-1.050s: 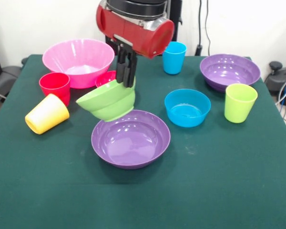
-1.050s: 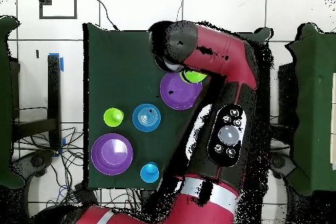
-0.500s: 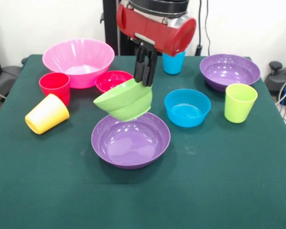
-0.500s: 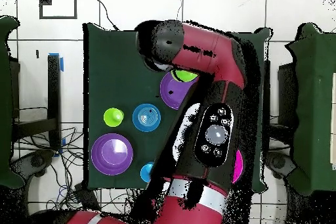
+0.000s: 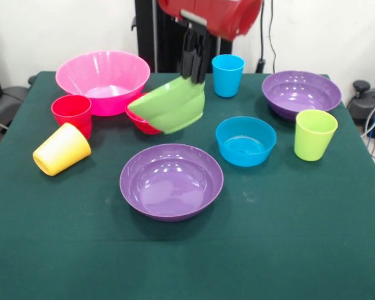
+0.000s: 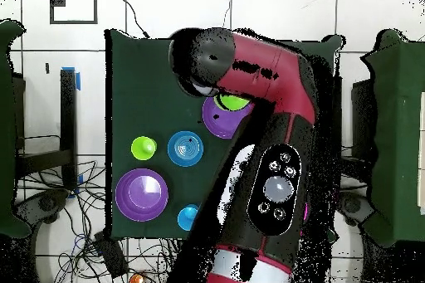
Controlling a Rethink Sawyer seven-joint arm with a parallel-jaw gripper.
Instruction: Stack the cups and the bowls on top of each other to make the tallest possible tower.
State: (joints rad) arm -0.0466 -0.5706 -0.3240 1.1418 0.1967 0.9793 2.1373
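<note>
Nearest in the front view is a wide purple bowl (image 5: 171,181), upright on the green table (image 5: 269,250), with nothing in it. Behind it, to the left, the yellow cup (image 5: 61,149) lies on its side, mouth pointing away to the upper right. At about the same depth on the right stands the blue bowl (image 5: 245,140), and right of it the lime green cup (image 5: 315,134), upright.

Above the purple bowl's far edge the green bowl (image 5: 170,105) hangs in the air, strongly tilted, opening facing up-left. The gripper (image 5: 194,61) is clenched on its upper rim, black fingers (image 5: 189,59) pointing down. The green bowl touches nothing else & covers most of the small red bowl (image 5: 141,120) just behind it. In the overhead view only a piece of the green bowl (image 6: 234,101) shows over the purple bowl (image 6: 221,118), under the red arm (image 6: 266,76).

Left, the red cup (image 5: 72,113) stands upright, just beside the big pink bowl (image 5: 102,81) further back. At the far side are the blue cup (image 5: 227,75) and the 2nd purple bowl (image 5: 301,94), well apart. No tower is built: every cup & bowl stands separate
</note>
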